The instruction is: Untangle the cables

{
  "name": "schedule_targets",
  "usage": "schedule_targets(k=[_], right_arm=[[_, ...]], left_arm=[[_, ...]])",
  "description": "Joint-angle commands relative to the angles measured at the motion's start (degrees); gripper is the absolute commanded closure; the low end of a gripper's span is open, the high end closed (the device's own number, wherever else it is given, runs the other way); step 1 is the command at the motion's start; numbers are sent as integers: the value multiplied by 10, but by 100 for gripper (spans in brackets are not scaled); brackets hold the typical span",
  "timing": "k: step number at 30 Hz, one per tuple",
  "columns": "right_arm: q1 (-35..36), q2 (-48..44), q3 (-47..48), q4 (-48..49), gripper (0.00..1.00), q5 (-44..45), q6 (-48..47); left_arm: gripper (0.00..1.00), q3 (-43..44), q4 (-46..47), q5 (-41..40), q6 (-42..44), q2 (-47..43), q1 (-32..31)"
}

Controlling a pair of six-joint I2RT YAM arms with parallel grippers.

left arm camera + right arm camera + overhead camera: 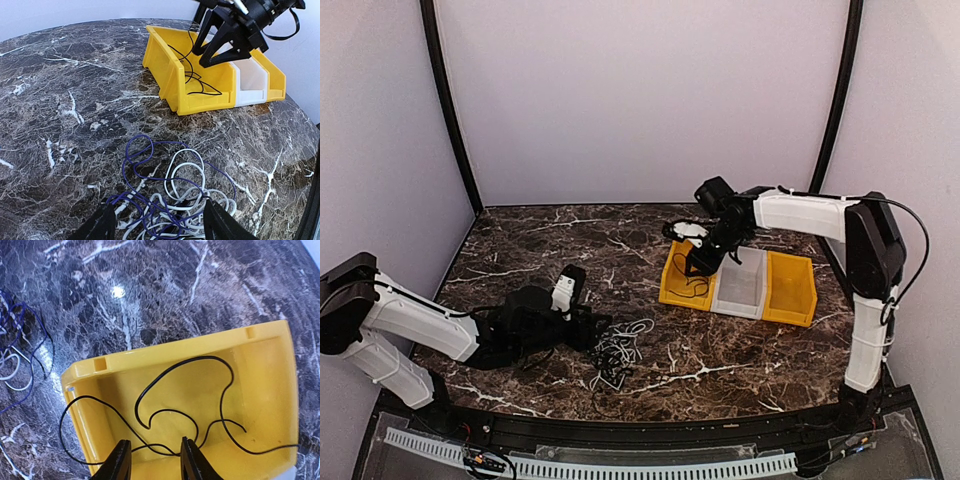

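Left claw astride the knot on the table, right claw low over a black cable in the yellow bin.

The left gripper (pixel 159 206) is the nearer arm to the tangled cables (pixel 618 355), and its fingers are spread with the purple and white loops between them. In its wrist view the heap fans out toward 12 o'clock on the marble table (pixel 60 100). From above, the heap's long axis runs from 1 to 7 o'clock. Its near edge is cut off at the bottom of that wrist view, and which cord crosses over which cannot be made out. Farther off, at 1 o'clock, the right gripper (pixel 154 441) is parted over the yellow bin (pixel 260 370). The black cable (pixel 176 412) passes between its fingers, but contact cannot be told. One loop hangs over the bin wall at 9 o'clock, and one end reaches the opposite wall at 4 o'clock.
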Motion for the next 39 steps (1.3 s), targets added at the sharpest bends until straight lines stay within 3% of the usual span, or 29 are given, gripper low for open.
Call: schedule_targets(k=[1, 10, 15, 27, 32, 34, 39], right_arm=[[-1, -64, -6, -8, 62, 7, -11], [11, -153, -96, 9, 59, -88, -66], [54, -189, -154, 41, 59, -72, -104], [66, -100, -146, 98, 60, 16, -82], [66, -77, -137, 96, 61, 9, -89], [65, -72, -135, 104, 67, 20, -78], [53, -60, -111, 107, 100, 34, -54]], left_arm=[[37, -1, -2, -2, 13, -18, -1], [37, 1, -21, 0, 17, -21, -1], [37, 8, -48, -1, 14, -23, -1], [37, 7, -54, -5, -6, -19, 0], [37, 4, -49, -7, -7, -19, -1], [37, 3, -49, -8, -8, -19, 0], [37, -2, -41, -8, -11, -17, 0]])
